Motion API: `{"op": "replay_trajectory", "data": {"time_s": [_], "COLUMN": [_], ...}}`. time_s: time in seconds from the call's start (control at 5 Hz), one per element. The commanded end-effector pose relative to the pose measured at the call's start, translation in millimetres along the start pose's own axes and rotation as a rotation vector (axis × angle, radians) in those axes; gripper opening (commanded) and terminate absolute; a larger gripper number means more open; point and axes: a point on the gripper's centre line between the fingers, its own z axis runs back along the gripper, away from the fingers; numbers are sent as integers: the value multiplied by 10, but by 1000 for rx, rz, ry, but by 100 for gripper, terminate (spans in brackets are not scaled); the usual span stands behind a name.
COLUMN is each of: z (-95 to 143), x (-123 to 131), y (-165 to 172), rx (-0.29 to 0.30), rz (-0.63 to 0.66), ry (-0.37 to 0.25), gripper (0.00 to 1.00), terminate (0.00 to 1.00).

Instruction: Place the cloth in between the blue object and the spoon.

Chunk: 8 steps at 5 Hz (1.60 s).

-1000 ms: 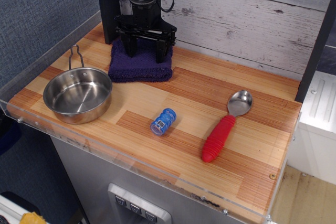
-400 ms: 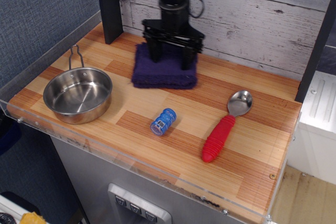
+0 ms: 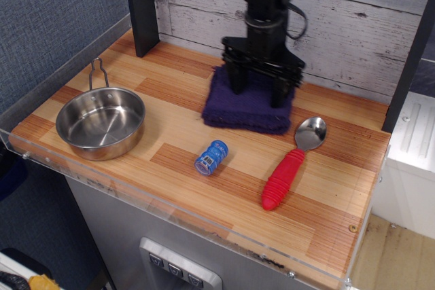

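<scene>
The dark purple cloth (image 3: 246, 112) lies on the wooden table at the back, just up and left of the spoon's bowl. My gripper (image 3: 257, 94) stands upright over the cloth's far half. Its two black fingers (image 3: 236, 79) are pressed into the cloth and held wide apart. The small blue cylinder (image 3: 211, 157) lies on its side in front of the cloth, apart from it. The spoon (image 3: 289, 168) with the red ribbed handle lies to the right. Its metal bowl almost touches the cloth's right front corner.
A round steel pan (image 3: 100, 121) with a wire handle sits at the left. A dark post (image 3: 141, 8) stands at the back left against the plank wall. A clear plastic lip (image 3: 170, 216) runs along the table's front edge.
My gripper has moved steadily to the right and slightly forward along the back of the table, taking the cloth with it from beside the pan to next to the spoon's bowl.
</scene>
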Motion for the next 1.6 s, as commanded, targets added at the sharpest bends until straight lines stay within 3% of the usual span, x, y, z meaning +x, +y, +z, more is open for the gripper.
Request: {"op": "replay_trajectory", "data": {"time_s": [0.0,0.6,1.2,1.4], "z": [4,279,783,1061], "x": [-104,-38,-1,-78], "y": [-386,-173,-193,-186], "rx": [-21,-27,-78,-82], "rz": [-107,12,71,85], "ry": [7,-58,-141,-190], "gripper": [100,100,100,100], "terminate": [0,0,0,0]}}
